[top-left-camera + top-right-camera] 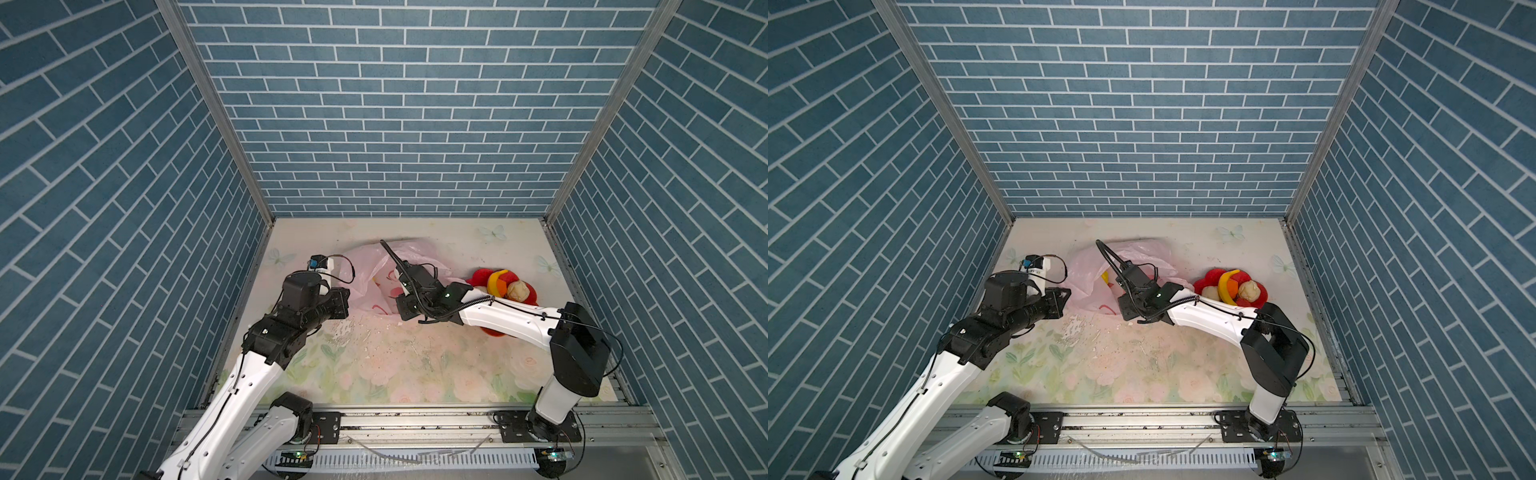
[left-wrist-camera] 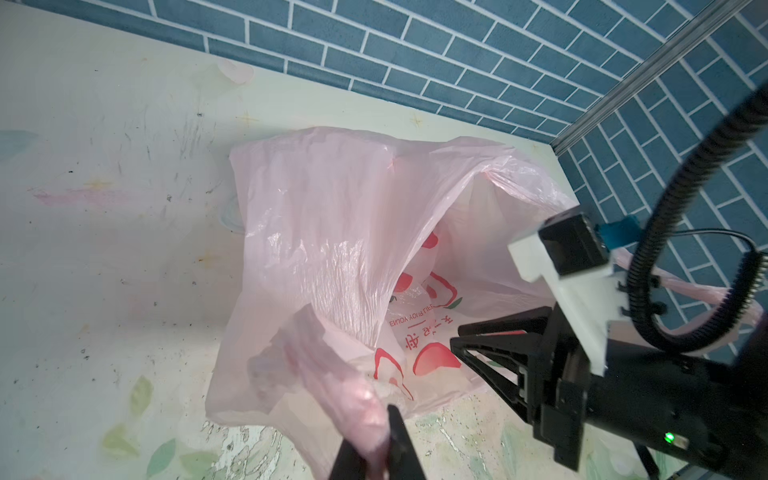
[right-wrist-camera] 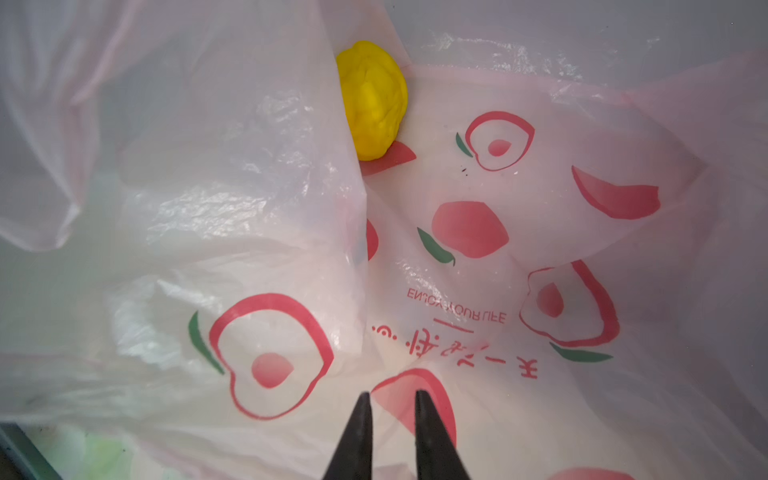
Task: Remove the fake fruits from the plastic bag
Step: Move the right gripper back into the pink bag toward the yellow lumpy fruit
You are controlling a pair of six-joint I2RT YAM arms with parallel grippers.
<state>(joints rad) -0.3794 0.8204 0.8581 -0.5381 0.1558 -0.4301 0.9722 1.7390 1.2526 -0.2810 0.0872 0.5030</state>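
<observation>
plastic bag (image 1: 365, 262) lies mid-table toward the back, its handle pinched in the left gripper (image 2: 372, 432); right arm stretches low into its mouth, right gripper (image 3: 392, 395) narrowly parted, empty, short of 1 yellow fake fruit (image 3: 374, 99).

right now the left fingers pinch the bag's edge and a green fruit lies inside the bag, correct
Not green: the fruit inside the plastic bag is yellow, as the right wrist view shows. The left fingers do pinch the bag's edge.

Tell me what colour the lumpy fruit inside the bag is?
Bright yellow. The fake fruit shows best in the right wrist view, inside the plastic bag.
</observation>
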